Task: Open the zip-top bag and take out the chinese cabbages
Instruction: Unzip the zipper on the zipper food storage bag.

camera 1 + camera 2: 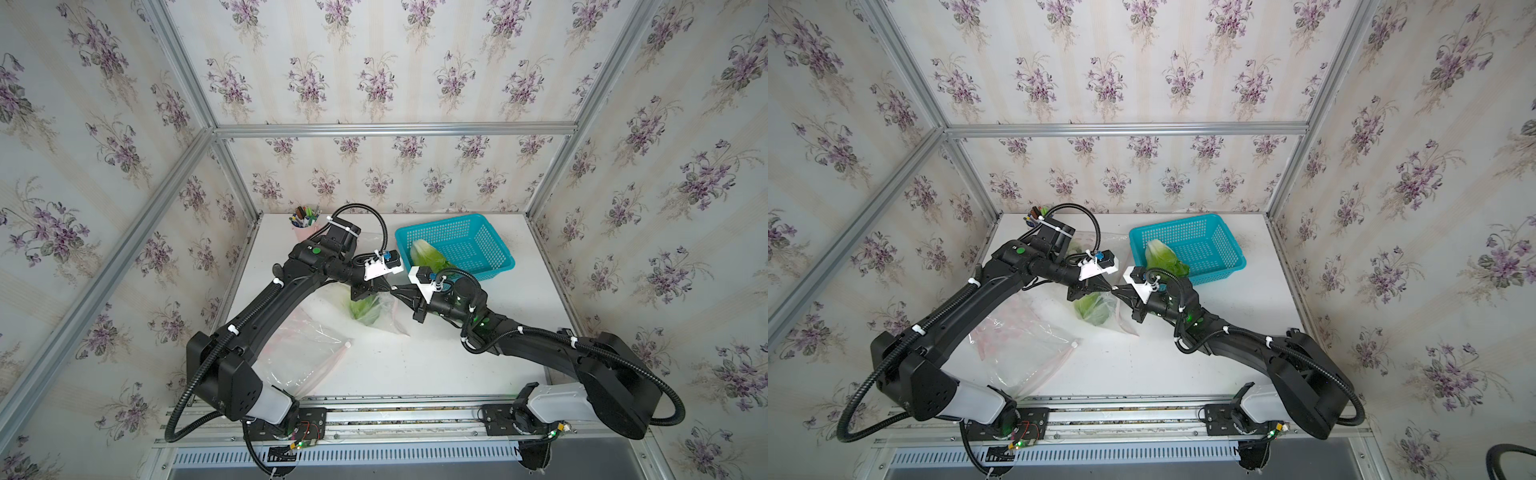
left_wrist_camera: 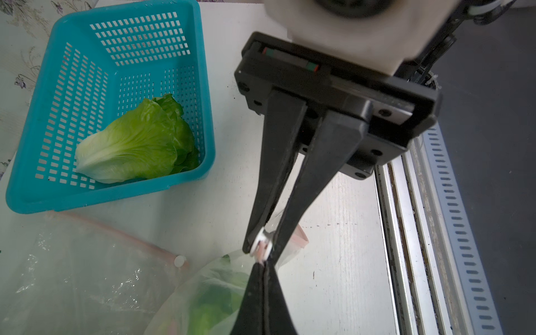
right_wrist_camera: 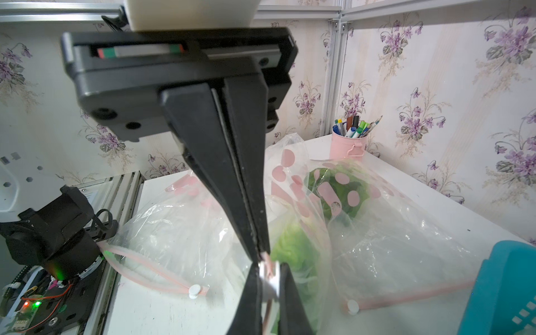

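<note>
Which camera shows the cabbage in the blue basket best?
The left wrist view: the cabbage lies whole, close and unblocked in the basket. Both top views show it small, partly behind the right arm. The right wrist view misses it.

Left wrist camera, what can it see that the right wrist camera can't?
Only the left wrist view shows the cabbage lying in the blue basket. Only the right wrist view shows the pink pen cup and another cabbage behind pink spots on a bag. Both show the right gripper shut on the white slider of the zip-top bag and the left gripper pinching its edge.
</note>
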{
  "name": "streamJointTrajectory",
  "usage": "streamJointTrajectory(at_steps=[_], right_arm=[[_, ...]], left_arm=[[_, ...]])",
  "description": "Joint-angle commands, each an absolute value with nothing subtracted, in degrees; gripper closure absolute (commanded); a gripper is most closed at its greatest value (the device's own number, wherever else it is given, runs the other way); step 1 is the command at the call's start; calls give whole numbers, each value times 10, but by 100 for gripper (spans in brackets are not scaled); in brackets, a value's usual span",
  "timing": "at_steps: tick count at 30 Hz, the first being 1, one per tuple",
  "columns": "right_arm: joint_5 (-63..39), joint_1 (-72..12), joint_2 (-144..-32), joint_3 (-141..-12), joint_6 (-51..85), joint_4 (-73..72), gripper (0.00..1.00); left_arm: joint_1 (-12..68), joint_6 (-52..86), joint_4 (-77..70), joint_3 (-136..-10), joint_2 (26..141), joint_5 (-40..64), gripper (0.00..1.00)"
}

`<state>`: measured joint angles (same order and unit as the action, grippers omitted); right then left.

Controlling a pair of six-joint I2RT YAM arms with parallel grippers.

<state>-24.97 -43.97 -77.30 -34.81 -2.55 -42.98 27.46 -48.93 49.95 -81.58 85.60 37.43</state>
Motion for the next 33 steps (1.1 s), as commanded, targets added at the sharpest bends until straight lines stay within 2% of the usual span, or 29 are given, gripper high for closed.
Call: streamJointTrajectory(at_steps=[1,14,33], right_arm=[[-266,-441,-772,-353,-22,-455,100],[-274,-441,-768,-333,-27,-491,100],[-273,-442,-776,-307,-25,-516,100]], left_arm=[[278,-503,507,-817,859,386,100],[301,-447,427,-764,847,332,100],[276,-397,388,-749,816,308,100]])
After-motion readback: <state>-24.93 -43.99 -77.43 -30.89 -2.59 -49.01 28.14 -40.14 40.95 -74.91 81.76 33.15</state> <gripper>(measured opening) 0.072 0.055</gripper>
